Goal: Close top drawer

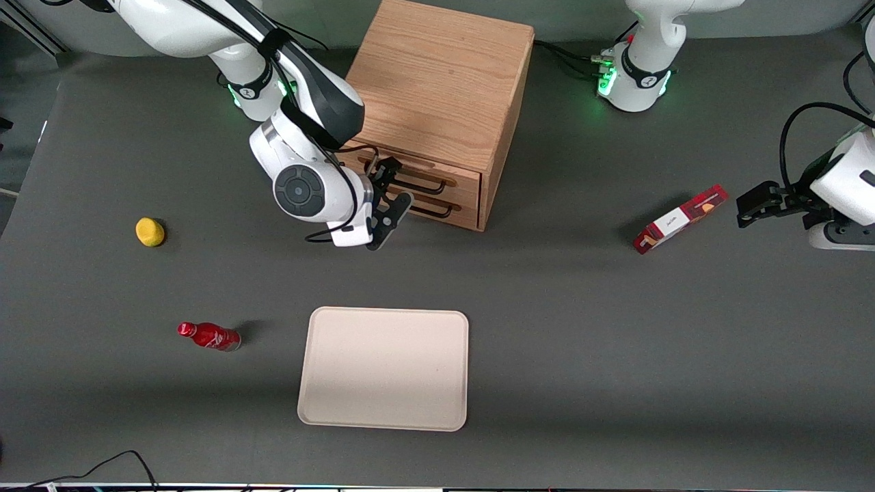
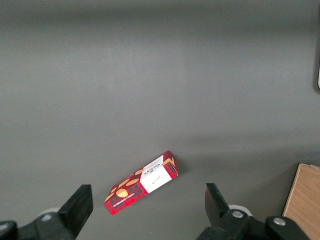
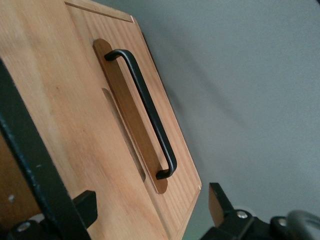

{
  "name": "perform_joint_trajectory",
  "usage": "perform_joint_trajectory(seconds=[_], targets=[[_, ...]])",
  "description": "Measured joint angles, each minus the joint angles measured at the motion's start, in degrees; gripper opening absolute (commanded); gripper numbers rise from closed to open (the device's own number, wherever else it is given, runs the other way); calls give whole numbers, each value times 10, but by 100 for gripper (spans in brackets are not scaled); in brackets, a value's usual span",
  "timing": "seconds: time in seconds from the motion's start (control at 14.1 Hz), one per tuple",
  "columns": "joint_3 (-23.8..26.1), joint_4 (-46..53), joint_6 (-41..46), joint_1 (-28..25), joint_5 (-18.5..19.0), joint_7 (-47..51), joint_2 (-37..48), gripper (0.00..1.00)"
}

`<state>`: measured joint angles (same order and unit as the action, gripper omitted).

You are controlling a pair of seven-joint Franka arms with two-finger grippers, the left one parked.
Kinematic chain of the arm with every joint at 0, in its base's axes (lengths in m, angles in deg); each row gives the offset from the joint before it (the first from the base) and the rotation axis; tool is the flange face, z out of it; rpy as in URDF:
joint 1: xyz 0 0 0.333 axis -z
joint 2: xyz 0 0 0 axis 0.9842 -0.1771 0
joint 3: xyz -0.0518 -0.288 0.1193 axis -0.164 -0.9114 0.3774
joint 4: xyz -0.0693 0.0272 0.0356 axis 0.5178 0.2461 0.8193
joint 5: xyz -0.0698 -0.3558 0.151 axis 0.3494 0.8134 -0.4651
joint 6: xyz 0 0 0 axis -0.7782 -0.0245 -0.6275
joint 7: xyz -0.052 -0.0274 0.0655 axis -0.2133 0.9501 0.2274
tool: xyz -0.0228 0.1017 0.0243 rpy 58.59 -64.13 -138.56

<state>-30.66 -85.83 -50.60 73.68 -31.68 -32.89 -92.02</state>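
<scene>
The wooden cabinet [image 1: 437, 82] stands at the back middle of the table. The top drawer [image 1: 456, 179] has a thin black handle [image 1: 420, 184], and a narrow dark gap shows under the cabinet top. The lower drawer [image 1: 459, 213] sits below it with its own handle [image 1: 432, 210]. My right gripper [image 1: 398, 182] is open, right in front of the drawer fronts at the working arm's end of the handles. In the right wrist view the gripper [image 3: 152, 202] has its fingers spread over a drawer front [image 3: 172, 150] with a black handle [image 3: 145, 112]. Another black bar [image 3: 30, 165] runs close by the camera.
A cream tray [image 1: 383, 369] lies nearer the front camera than the cabinet. A red bottle [image 1: 208, 336] lies on its side and a yellow object [image 1: 150, 231] sits toward the working arm's end. A red box [image 1: 679, 219] lies toward the parked arm's end and also shows in the left wrist view [image 2: 141, 182].
</scene>
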Motion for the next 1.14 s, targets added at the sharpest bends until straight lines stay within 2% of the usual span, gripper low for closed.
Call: perform_joint_trajectory(seconds=[0.5,0.71,1.14], targets=[[2,5,-2,4,0,1,5,100],[2,24,0,14,-12,6,12,100],[2,45,33,21,-14,10,18,100]])
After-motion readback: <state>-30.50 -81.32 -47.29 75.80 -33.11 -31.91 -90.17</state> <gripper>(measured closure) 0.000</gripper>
